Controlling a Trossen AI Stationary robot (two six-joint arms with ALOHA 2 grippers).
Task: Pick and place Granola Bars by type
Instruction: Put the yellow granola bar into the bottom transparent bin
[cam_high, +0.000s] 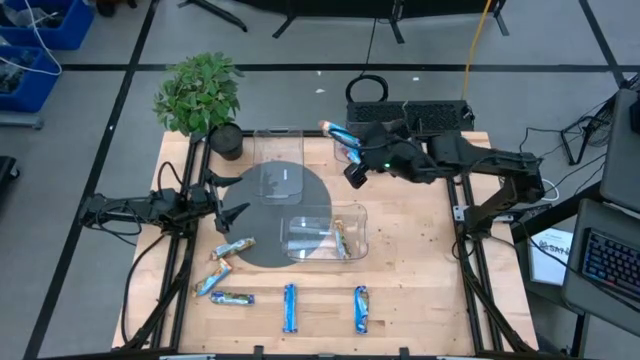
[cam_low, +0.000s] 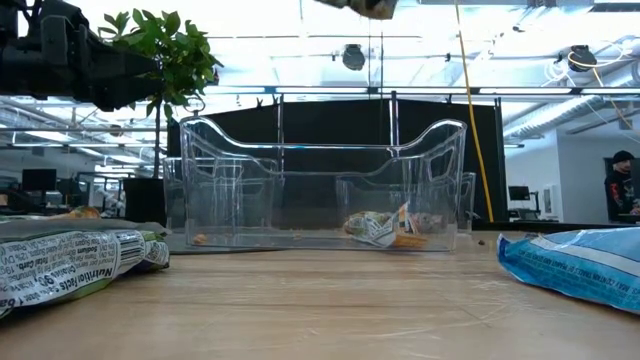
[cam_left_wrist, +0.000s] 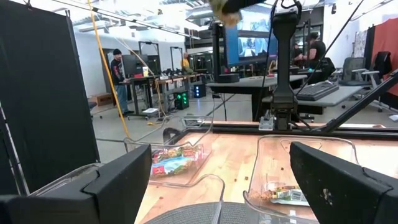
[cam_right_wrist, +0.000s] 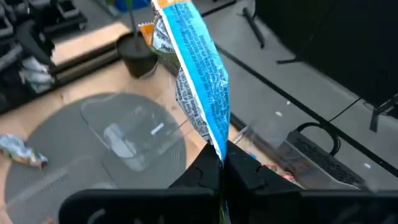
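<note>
The right hand (cam_high: 348, 143) pinched a blue bar (cam_high: 337, 131) by one end and held it in the air over the bin (cam_high: 352, 152) at the far edge of the desk (cam_high: 420, 290), the bar's long axis running away from the fingers. The left hand (cam_high: 228, 196), fingers spread and empty, waited near the grey mat (cam_high: 265, 240), nearest the loose bars (cam_high: 222, 268) at the desk's front. Two other clear bins (cam_high: 325, 232) lay between the arms.
</note>
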